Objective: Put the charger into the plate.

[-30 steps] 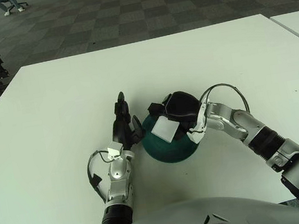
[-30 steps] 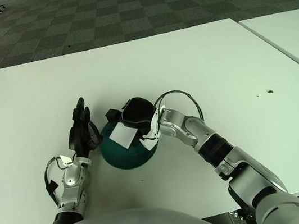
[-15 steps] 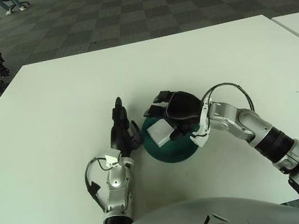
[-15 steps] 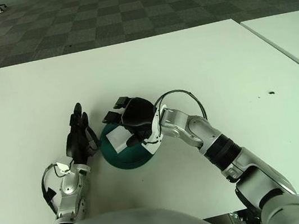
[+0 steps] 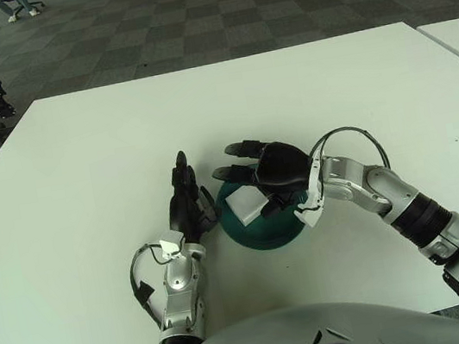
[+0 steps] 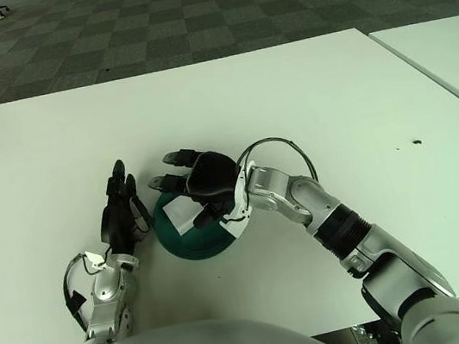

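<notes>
The small white rectangular charger has been released into the dark green round plate; the right hand is now spread above it, empty, so placement appears done

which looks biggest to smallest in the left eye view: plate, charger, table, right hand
1. table
2. right hand and plate: look much alike, and the hand, fingers spread, hides part of the plate, so no firm order
3. charger, lying in the plate
</notes>
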Robot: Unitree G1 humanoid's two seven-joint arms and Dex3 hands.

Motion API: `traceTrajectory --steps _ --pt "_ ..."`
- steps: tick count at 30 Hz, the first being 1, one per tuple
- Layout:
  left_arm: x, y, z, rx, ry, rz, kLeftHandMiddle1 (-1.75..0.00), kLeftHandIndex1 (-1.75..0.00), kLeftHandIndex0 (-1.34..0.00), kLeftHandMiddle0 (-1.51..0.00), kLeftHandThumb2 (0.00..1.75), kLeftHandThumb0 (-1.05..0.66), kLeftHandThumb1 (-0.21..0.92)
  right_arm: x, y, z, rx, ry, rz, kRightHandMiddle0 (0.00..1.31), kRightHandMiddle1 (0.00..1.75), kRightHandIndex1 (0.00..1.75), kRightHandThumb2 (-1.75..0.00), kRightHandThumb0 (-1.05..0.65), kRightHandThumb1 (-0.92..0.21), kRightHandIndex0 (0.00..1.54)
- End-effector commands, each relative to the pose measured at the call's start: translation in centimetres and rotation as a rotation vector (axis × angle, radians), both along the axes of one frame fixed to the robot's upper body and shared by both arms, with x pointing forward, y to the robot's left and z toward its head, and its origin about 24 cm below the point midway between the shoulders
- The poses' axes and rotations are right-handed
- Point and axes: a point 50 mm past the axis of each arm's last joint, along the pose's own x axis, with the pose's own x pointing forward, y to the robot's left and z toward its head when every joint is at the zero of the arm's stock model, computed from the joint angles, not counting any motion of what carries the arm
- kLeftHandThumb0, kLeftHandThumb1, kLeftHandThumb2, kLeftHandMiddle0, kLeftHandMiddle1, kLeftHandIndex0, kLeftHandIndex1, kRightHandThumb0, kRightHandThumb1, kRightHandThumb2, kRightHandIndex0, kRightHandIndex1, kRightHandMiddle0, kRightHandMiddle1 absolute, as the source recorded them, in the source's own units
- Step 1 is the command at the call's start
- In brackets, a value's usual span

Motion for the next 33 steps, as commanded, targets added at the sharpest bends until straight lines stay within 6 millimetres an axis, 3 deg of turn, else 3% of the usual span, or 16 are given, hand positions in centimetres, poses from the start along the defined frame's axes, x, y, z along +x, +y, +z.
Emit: traceTrajectory --steps 1,8,13,23,33 --pt "-1.5 0.0 -2.5 -0.012 0.128 -0.005 0.00 -0.03 -0.04 0.00 1.19 -1.00 0.92 0.4 -0.4 0.3 0.046 0.033 -0.028 0.00 0.00 0.00 -1.01 -1.05 -0.92 0.00" --pt "-1.4 0.1 -2.6 -0.015 0.116 0.004 0.00 -0.05 -0.05 -0.01 1.21 -0.99 0.92 1.1 -2.1 0.3 0.185 0.123 -0.101 0.00 0.00 0.00 -1.01 -1.05 -0.92 0.00" --pt "-1.6 0.1 -2.5 -0.016 0.104 0.020 0.00 -0.06 -0.04 -0.02 1.18 -0.97 0.92 2.4 -4.6 -2.0 0.419 0.248 -0.214 0.00 0.00 0.00 -0.99 -1.05 -0.92 0.00" --pt "-1.6 0.7 -1.4 -0.020 0.072 0.023 -0.01 -0.10 -0.06 -0.03 1.15 -0.94 0.92 1.9 -6.7 -3.2 0.930 0.573 -0.381 0.00 0.00 0.00 -0.91 -1.05 -0.92 0.00" --pt "-1.5 1.0 -0.3 -0.019 0.042 0.005 0.00 -0.17 0.00 0.00 1.12 -0.97 0.92 1.9 -7.5 -5.6 1.183 0.672 -0.459 0.00 0.00 0.00 -0.98 -1.05 -0.92 0.00"
